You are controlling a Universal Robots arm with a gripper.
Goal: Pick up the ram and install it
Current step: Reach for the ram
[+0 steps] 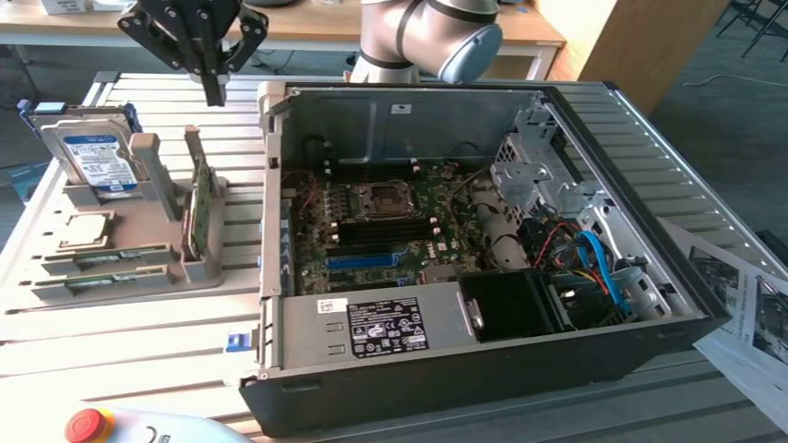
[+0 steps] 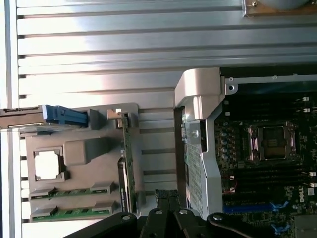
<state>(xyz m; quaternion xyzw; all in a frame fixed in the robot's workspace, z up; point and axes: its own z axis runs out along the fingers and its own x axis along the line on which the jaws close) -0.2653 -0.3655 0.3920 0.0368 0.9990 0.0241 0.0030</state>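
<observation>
Two ram sticks lie flat in the grey holder (image 1: 136, 286), one (image 1: 121, 254) just behind the other (image 1: 117, 277). The wrist view shows them as thin green strips (image 2: 74, 192) (image 2: 69, 213). My black gripper (image 1: 216, 92) hangs high over the slatted table, beyond the holder's far edge and left of the open computer case (image 1: 273, 185) in the exterior view. Its fingers are shut with nothing between them. In the wrist view the gripper (image 2: 167, 196) points down between the holder and the case wall. The motherboard (image 1: 382, 231) lies exposed inside the case.
A hard drive (image 1: 99, 157) stands upright at the holder's far end and a taller green card (image 1: 197, 208) stands on edge near the case. A chip (image 1: 80, 231) lies in the holder. A red stop button (image 1: 89, 423) sits at the table's front. Papers (image 1: 745, 305) lie beside the case.
</observation>
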